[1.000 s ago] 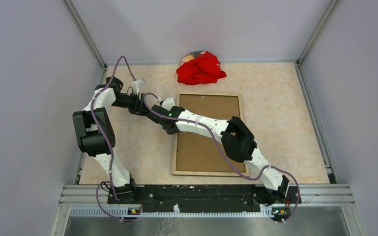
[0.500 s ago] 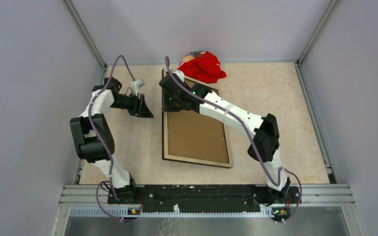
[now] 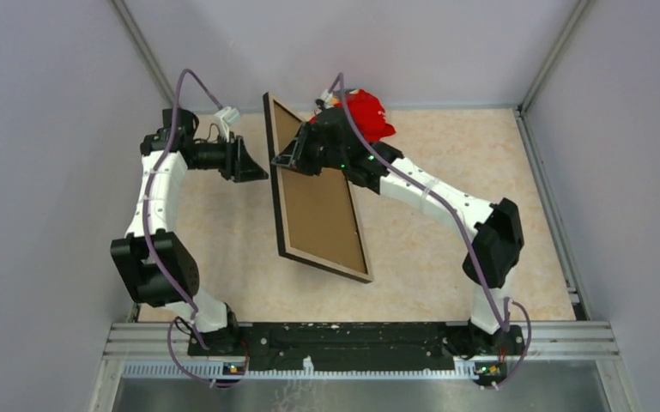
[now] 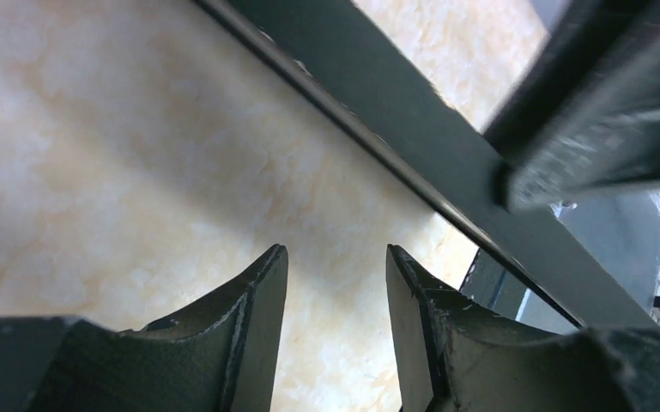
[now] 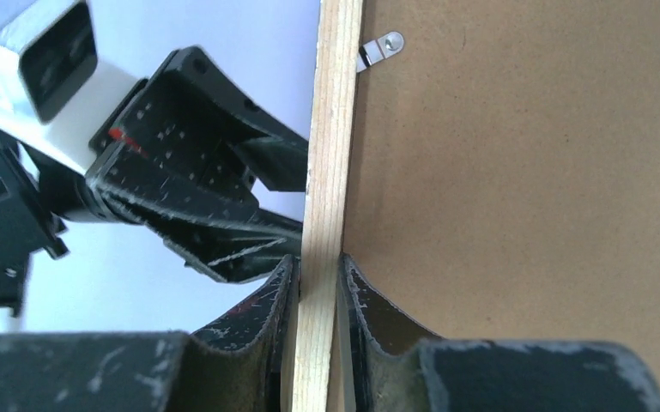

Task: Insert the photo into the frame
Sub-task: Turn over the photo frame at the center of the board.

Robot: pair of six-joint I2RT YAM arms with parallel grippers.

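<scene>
You have one frame point(image 3: 319, 210), tilted up over the counter point(image 3: 481, 163) with its brown back showing. Your right tool point(image 5: 317, 262) is nearly closed, pinching the frame's pale wooden edge. Your left tool point(image 4: 336, 253) is half open and empty, just left of the frame. One red cloth point(image 3: 365, 112) lies beyond the frame.

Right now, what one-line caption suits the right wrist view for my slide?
Right gripper shut on the frame's pale wooden edge, brown backing board filling the view's right side.

Large thin rectangular picture frame point(image 5: 330, 129), pale wood at the back, black in front: tilted steeply, one long edge raised. That edge's wooden rail sits pinched between the jaws of the right gripper point(image 5: 317, 266). The black side faces the left gripper point(image 4: 335, 253), near its jaws but apart.
</scene>
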